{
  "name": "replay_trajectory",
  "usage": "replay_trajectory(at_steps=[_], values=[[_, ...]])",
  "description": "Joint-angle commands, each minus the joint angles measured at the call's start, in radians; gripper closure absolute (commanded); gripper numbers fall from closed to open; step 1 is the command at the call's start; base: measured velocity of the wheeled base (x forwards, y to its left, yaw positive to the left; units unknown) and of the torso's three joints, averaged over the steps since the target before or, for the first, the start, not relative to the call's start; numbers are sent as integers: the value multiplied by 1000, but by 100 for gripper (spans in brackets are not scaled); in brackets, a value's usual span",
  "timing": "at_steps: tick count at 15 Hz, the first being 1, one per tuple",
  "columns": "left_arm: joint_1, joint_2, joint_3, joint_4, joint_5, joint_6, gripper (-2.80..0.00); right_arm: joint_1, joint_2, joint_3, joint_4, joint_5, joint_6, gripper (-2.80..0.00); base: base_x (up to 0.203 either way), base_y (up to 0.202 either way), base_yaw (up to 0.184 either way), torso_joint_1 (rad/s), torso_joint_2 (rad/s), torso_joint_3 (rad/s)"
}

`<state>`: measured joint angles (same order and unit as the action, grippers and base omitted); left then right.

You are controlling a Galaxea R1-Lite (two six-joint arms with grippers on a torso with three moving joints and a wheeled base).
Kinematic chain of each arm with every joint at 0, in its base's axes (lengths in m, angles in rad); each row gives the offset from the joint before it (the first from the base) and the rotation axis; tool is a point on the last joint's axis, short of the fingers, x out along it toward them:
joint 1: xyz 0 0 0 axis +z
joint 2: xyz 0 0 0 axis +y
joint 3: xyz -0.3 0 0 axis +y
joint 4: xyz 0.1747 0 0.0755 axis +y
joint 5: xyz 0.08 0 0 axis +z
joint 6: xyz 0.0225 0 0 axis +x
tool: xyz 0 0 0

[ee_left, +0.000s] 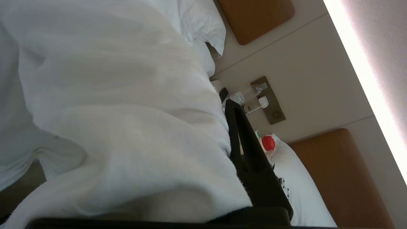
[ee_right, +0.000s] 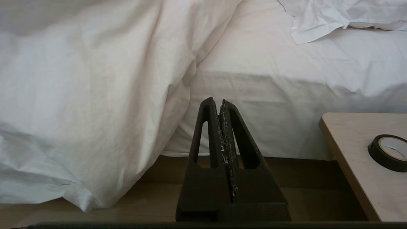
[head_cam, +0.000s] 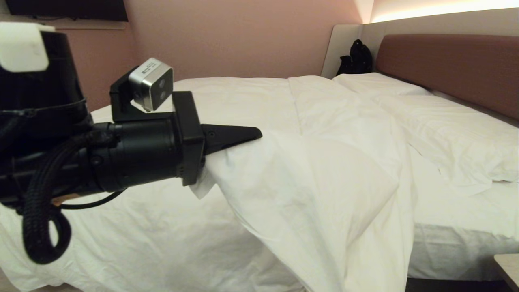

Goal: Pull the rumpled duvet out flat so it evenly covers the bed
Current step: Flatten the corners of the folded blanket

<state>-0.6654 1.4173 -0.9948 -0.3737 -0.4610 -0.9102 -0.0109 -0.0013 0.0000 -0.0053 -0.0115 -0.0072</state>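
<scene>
We find the left gripper [head_cam: 253,136] clenched on a raised fold of the duvet [head_cam: 308,182], level above the near side of the bed [head_cam: 458,247]. From that fold the duvet hangs over the bed's near edge toward the floor, leaving sheet bare toward the pillows [head_cam: 458,134]. The right gripper [ee_right: 220,105] is low beside the bed, fingers pressed together on nothing, clear of the hanging edge and of the side table [ee_right: 349,152].

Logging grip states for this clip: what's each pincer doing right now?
Left pincer: shut on the duvet, lifting a fold.
Right pincer: shut, empty, parked low beside the bed.
</scene>
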Motion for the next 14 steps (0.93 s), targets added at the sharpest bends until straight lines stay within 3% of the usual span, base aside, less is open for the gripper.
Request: replay_trajectory(at_steps=[1,8,14], values=[[-41,84,-77,-1,2,-5,0,0,1,0,-2,-1,-4,0,0,0,0,0,0,0],[-118,141,-237,21,4,-1,0,0,1,0,-1,24,-60,0,0,0,0,0,0,0],[-128,147,-227,52,5,5,0,0,1,0,-1,18,-34,0,0,0,0,0,0,0]])
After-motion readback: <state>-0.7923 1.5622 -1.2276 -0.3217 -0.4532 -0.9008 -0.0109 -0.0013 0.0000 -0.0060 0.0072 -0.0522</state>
